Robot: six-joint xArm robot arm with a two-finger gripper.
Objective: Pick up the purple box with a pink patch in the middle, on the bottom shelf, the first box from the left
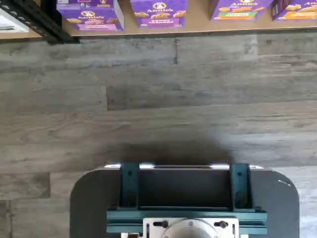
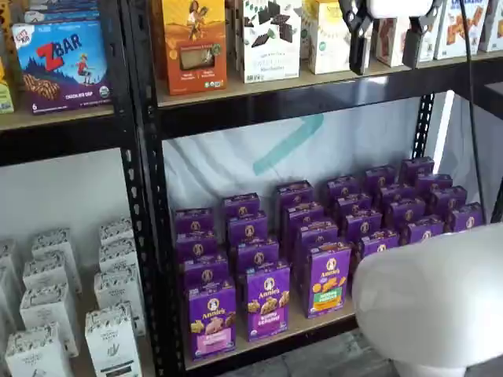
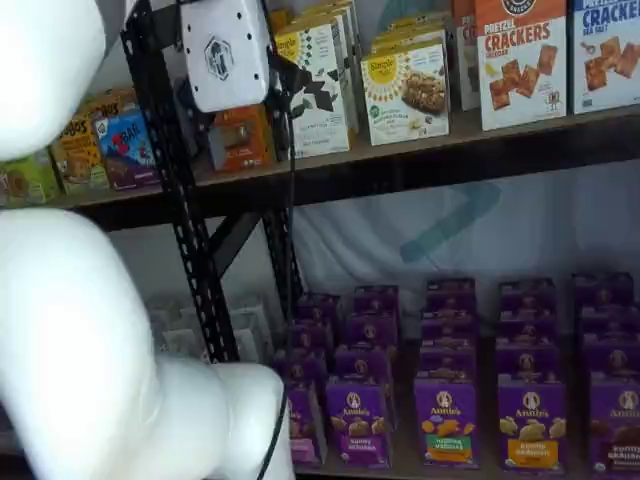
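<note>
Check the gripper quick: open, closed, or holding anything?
Gripper: open, a plain gap between its two black fingers, holding nothing; it hangs up by the upper shelf.

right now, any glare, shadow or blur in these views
Wrist view: soft focus, glints on the dark mount, its shadow on the floor. Shelf views: the near white arm is a blur; the purple box is readable in one, half hidden in the other.
</note>
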